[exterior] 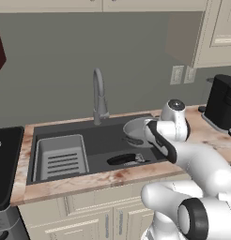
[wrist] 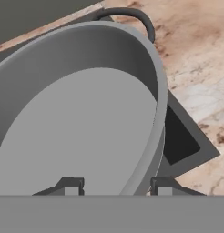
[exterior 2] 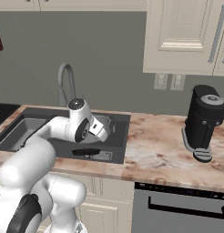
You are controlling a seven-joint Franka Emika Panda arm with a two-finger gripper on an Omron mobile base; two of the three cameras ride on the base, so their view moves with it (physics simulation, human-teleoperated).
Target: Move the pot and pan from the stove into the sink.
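Two task items sit in the sink (exterior: 42, 132), none with readable lettering.
At its back right corner the pot (exterior: 134, 130) is straddled at its rim by the open hand (wrist: 116, 184); the pan (exterior: 124, 159) lies along the front edge.

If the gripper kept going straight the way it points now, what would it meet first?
The gripper already straddles the pot's rim, one finger inside, one outside. Pushing on, the inner finger would probably meet the pot's pale floor first; beyond that rim lies the dark sink basin. Depth is hard to judge.
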